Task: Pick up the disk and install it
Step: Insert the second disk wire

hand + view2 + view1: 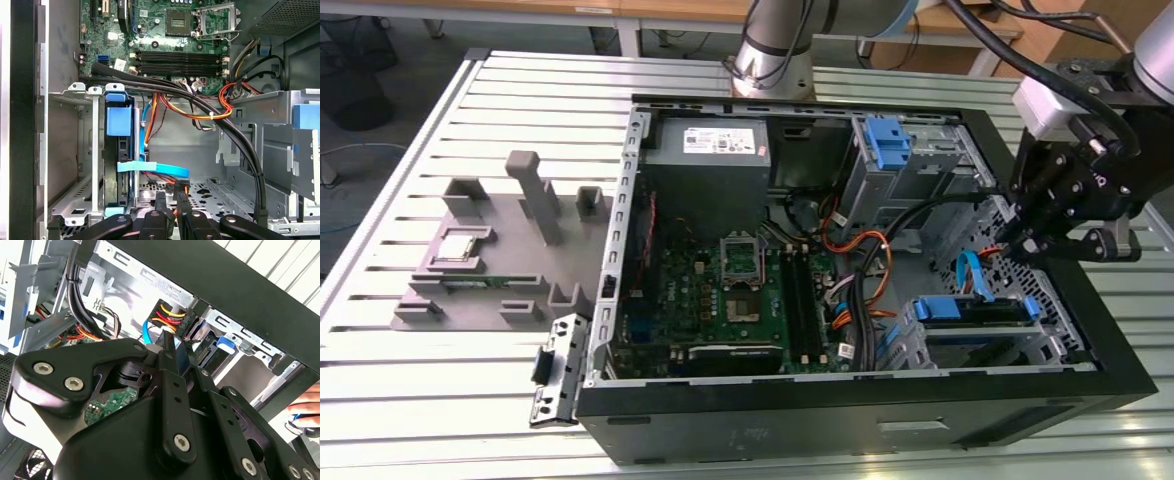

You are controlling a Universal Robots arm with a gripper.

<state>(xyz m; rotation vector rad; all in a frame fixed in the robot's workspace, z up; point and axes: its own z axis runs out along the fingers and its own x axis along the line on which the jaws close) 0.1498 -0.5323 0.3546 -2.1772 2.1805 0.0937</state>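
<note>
The gripper (1023,243) hangs over the open case (1067,300) at about 3 o'clock in the exterior view, just above the drive cage (974,335). The disk (970,312), in its blue carrier, sits on edge in that cage at about 4 o'clock in the case; in the first wrist view it (119,150) stands in the cage slot beside a light blue cable (155,167). The fingers (160,202) stand close together with a narrow gap and nothing between them. Black cables (200,102) run past the motherboard (720,290). A grey fixture (494,250) sits on the table (400,400) at 9 o'clock
</note>
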